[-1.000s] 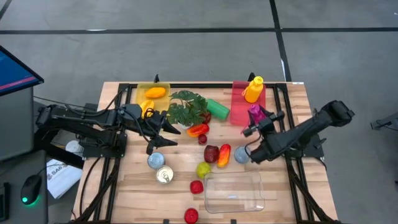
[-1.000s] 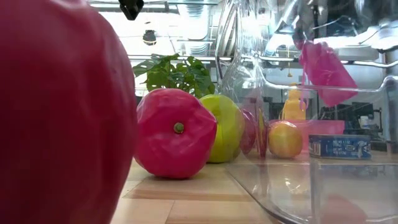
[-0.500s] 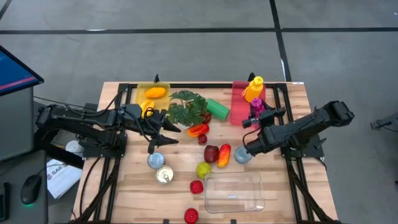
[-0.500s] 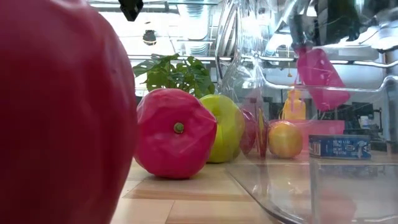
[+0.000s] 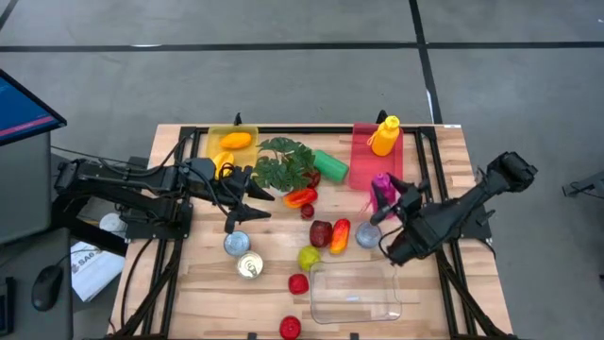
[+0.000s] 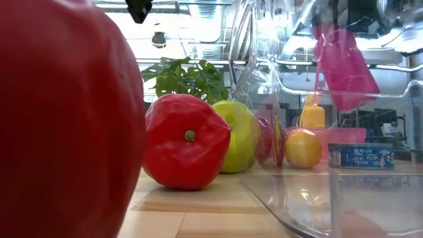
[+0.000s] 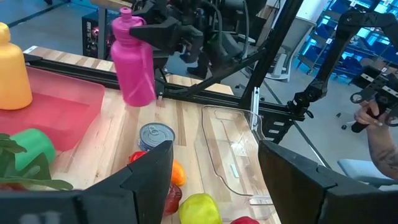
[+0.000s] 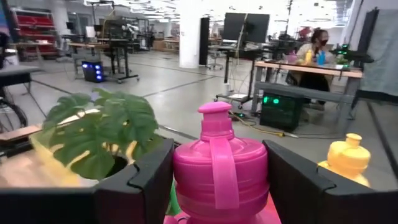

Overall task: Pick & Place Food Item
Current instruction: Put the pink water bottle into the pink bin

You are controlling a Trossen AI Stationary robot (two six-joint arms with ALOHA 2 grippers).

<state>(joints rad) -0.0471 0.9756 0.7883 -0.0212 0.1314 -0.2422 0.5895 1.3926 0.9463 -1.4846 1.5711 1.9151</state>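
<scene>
From above, the right gripper [image 5: 385, 204] reaches in from the bench's [image 5: 198, 283] right edge, its fingers clamped on a pink bottle [image 5: 381, 189] held above the boards between the red tray [image 5: 363, 151] and the clear container [image 5: 357, 293]. The left gripper [image 5: 247, 198] hangs beside the plant [image 5: 283, 162], fingers parted around nothing

Low down, the pink bottle [image 6: 344, 66] hangs tilted over a tin can [image 6: 360, 156]

The right wrist view shows a workshop with desks and a seated person [image 8: 314, 56]
</scene>
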